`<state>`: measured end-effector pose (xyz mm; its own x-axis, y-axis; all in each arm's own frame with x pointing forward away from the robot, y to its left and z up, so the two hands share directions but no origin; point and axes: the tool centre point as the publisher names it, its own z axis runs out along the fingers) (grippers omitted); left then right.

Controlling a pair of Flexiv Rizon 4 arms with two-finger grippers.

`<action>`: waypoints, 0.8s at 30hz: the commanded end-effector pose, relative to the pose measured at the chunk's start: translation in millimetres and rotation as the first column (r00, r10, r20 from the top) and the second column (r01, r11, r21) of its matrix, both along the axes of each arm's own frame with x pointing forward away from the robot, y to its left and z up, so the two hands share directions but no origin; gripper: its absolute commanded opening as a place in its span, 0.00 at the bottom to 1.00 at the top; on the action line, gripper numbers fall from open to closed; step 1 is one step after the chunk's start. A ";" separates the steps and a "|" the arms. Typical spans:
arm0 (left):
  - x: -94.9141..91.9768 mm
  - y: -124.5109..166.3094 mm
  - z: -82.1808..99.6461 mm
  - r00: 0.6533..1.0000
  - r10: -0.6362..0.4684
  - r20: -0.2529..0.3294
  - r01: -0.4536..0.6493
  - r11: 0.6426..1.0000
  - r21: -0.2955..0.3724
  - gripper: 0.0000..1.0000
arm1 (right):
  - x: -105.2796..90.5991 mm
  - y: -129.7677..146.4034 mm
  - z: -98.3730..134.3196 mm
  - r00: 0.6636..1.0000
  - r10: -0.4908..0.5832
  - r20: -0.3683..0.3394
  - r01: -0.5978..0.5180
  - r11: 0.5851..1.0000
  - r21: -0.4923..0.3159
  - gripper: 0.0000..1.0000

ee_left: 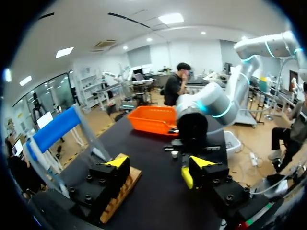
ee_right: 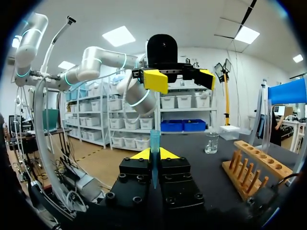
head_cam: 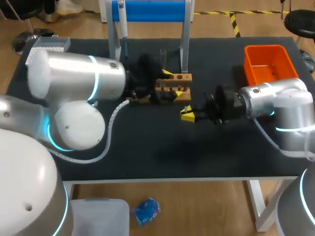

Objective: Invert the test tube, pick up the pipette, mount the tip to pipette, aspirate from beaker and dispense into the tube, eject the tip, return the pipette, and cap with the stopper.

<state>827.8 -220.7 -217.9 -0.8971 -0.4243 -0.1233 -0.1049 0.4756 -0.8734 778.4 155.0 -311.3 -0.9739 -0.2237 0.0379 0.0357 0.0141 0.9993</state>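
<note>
1. The right claw was closed on a blue pipette tip, which stood upright between its fingers.
2. That claw hung over the dark bench, near the wooden test-tube rack.
3. The left claw was open with its fingers spread wide, one finger at the rack's end.
4. The pipette hung on the blue-topped stand at the bench's far edge.
5. A glass beaker stood on the bench beyond the rack.
6. An orange bin sat at the far right corner.
7. I could make out the test tube in the rack.
</note>
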 end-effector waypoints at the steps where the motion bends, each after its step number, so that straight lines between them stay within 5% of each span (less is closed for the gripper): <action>1: -2.6 21.4 4.9 0.995 0.095 0.020 -0.095 0.995 0.018 1.00 | -9.4 -12.9 0.8 1.000 -0.011 0.002 0.011 1.000 -0.006 0.00; 16: 38.2 66.8 -12.3 0.975 0.203 -0.088 -0.210 0.975 -0.077 1.00 | -33.1 -69.2 4.0 0.999 -0.034 0.005 0.034 0.998 -0.045 0.00; 24: 38.2 66.8 -12.3 0.975 0.203 -0.088 -0.210 0.975 -0.077 1.00 | -35.0 -75.0 4.0 0.999 -0.024 0.021 0.025 0.998 -0.057 0.00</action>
<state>864.5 -159.3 -227.9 -0.7686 -0.6390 -0.0325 -0.2714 0.3716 -0.8878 744.1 80.4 -308.3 -0.9798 -0.1977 0.0301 0.0169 0.0682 0.9975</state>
